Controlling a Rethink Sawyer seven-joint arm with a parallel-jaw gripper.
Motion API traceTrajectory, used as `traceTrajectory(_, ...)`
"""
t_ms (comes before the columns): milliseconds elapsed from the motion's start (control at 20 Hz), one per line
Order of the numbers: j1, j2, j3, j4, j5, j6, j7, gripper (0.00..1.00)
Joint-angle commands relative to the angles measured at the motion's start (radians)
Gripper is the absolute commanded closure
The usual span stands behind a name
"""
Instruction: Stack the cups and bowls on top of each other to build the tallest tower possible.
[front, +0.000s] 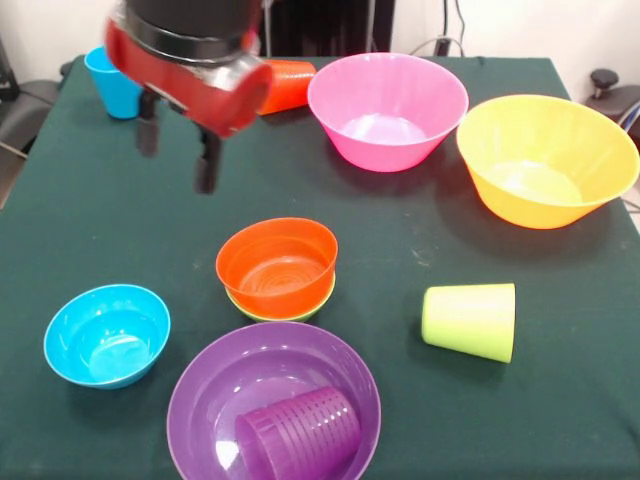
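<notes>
Mid-table: orange bowl (277, 263) nested in green bowl (300, 309) | hand (177, 150) released, empty, above table

arm: upper left, raised | claw (177, 145): fingers apart, empty

One camera looks down at a slant across the green table (420, 250), quite close. The claw (177, 150) hangs at the top left. Bowls and cups lie below it and to its right. No second view shows.
</notes>
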Motion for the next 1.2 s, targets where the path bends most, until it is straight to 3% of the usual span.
traceTrajectory(50, -0.045, 0.107, 0.147, -0.205, -0.072, 0.123, -0.267, 0.00)
traceTrajectory(750, -0.077, 0.256, 0.145, -0.459, -0.062, 0.085, -0.295, 0.00)
traceTrajectory(1200, -0.063, 0.266, 0.145, -0.413, -0.045, 0.024, -0.265, 0.00)
